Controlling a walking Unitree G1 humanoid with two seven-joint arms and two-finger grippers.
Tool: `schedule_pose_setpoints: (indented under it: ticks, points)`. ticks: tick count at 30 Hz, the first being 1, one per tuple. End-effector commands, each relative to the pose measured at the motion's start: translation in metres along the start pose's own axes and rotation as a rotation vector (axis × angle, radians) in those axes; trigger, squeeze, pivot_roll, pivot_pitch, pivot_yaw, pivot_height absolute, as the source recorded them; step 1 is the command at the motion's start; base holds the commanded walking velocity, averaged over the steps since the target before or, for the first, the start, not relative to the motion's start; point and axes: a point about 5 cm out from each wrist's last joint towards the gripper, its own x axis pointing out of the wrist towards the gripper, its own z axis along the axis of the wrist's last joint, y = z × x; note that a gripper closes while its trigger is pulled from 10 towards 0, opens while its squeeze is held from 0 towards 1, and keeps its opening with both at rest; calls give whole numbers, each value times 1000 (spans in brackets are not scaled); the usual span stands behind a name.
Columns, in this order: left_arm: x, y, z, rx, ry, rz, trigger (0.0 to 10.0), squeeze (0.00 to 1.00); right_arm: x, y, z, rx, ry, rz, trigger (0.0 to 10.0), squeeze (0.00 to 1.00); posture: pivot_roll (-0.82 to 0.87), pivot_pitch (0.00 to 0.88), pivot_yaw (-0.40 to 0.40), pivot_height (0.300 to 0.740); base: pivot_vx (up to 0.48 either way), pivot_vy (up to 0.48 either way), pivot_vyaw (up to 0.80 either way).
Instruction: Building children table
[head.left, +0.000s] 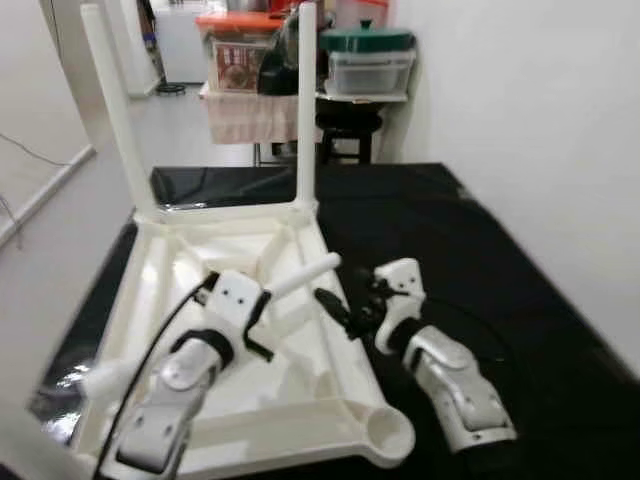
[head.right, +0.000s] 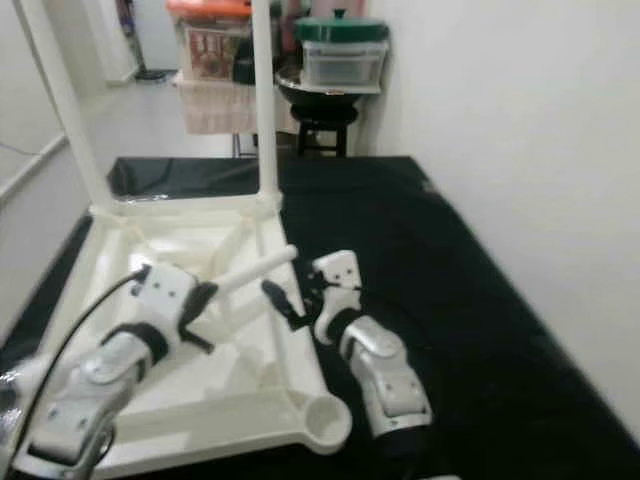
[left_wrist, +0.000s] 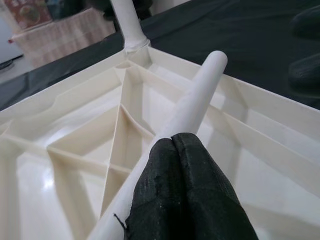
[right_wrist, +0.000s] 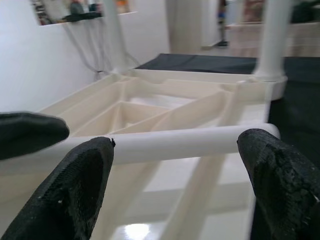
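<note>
Table top: the white children's table lies upside down on the black surface, ribs facing up, with two legs already standing in the far corners
Loose leg: a white leg lies across the middle of the underside, its free end pointing to the right and far
Left claw: the left claw is clenched on nothing, beside the loose leg
Right claw: the right claw is released, fingers spread on either side of the leg's free end, not touching it
Empty socket: the near right corner socket is unfilled
Risk: the leg is held by neither claw, so it may swing or slip
Risk: if the right claw closes off-centre it may knock the leg aside
Risk: a tilted leg may jam at the socket rim
</note>
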Motion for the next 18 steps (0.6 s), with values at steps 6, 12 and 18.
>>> schedule_pose_setpoints:
  ticks: [6, 12, 18]
  points:
    - [3, 5, 9, -14, 84, -64, 10000, 1000, 0, -8, -5, -11, 45, -79, 10000, 0, 22, 0, -21, 740, 0, 0, 0]
    - [3, 10, 10, 14, 169, -122, 10000, 1000, -1, -12, -9, -20, 76, -108, 10000, 0, 21, 0, -16, 740, 0, 0, 0]
    - [-1, 24, 2, 41, 318, -107, 10000, 1000, -2, -11, -13, -29, 102, -108, 10000, 0, 19, 0, -13, 740, 0, 0, 0]
